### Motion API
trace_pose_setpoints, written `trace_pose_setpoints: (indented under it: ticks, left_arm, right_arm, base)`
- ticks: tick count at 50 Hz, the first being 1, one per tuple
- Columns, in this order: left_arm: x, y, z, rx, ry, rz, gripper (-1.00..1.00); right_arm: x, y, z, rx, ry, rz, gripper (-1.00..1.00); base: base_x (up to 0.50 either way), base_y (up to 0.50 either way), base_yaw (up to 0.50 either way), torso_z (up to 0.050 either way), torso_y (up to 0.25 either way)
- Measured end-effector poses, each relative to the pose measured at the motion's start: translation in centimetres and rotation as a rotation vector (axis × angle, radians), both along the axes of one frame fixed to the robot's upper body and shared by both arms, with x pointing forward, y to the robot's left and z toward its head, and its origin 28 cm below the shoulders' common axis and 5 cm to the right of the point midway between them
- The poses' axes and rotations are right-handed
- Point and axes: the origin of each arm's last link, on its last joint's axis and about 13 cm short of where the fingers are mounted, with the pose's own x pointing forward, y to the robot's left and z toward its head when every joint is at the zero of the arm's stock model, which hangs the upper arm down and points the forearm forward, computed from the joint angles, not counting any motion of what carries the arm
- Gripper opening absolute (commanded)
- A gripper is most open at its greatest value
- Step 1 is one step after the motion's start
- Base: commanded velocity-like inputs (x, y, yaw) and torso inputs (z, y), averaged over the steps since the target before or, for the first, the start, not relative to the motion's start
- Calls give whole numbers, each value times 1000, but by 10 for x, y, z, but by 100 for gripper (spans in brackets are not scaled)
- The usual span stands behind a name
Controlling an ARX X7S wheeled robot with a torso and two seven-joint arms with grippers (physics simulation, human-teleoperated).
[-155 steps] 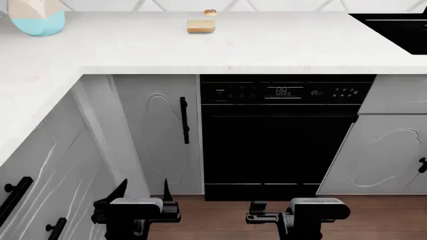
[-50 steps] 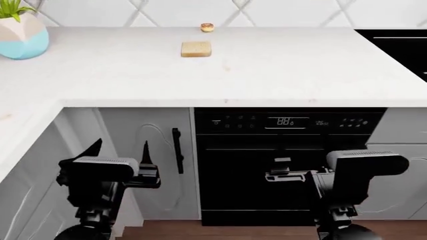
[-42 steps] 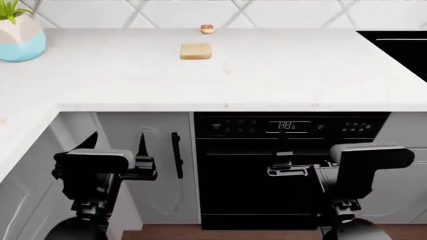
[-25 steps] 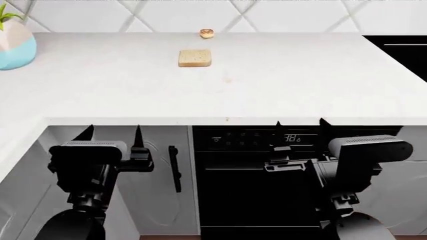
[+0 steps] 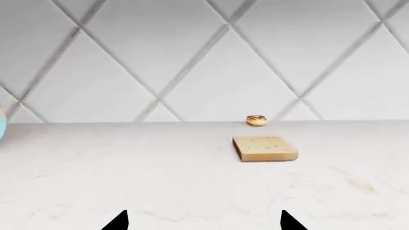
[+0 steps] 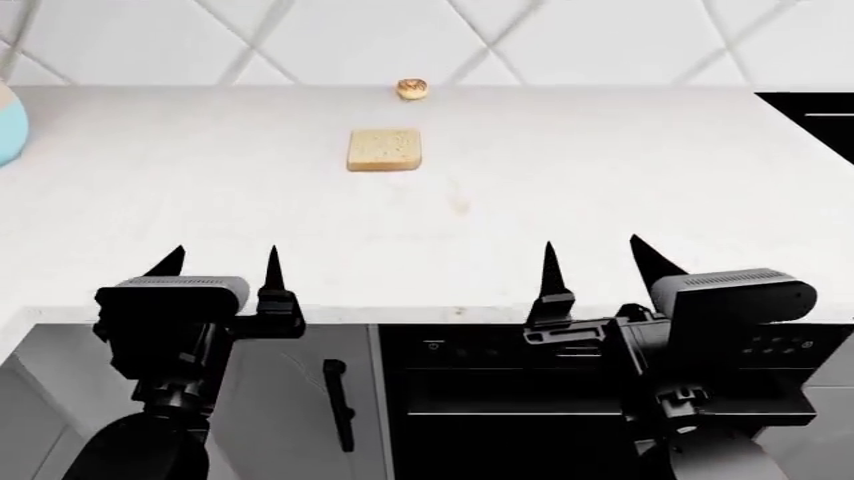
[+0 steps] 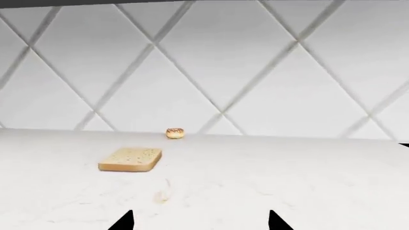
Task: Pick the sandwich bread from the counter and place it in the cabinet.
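Note:
The sandwich bread (image 6: 386,149) (image 5: 265,148) (image 7: 131,159) lies flat on the white marble counter (image 6: 561,190), a tan square slice toward the back wall. My left gripper (image 6: 220,262) hovers over the counter's front edge, open and empty, well short of the bread. Over the same edge, farther right, my right gripper (image 6: 594,256) is open too, nothing between its fingers. Only the black fingertips (image 5: 119,222) (image 7: 276,221) show in each wrist view. No cabinet interior shows; only closed fronts show below the counter.
A small brown-striped donut (image 6: 412,89) (image 5: 256,120) (image 7: 175,133) sits behind the bread by the tiled wall. A blue-and-white plant pot (image 6: 8,125) stands at the far left. A black cooktop (image 6: 817,112) is set in at the right, a black dishwasher (image 6: 534,400) and a cabinet door handle (image 6: 335,403) below.
The view has risen and both arms have lifted from in front of the cabinet fronts to counter height, fingertips now over the front edge. The bread has not moved.

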Motion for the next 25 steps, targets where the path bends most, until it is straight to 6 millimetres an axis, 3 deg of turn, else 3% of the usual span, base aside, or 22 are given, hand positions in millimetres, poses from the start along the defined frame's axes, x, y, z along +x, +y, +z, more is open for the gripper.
trace_pose_setpoints:
  ticks: [25]
  left_arm:
    - [-2, 0, 0, 2, 0, -4, 100]
  right_arm:
    - [-2, 1, -1, 2, 0, 7, 100]
  base:
    - [394, 0, 0, 0, 1]
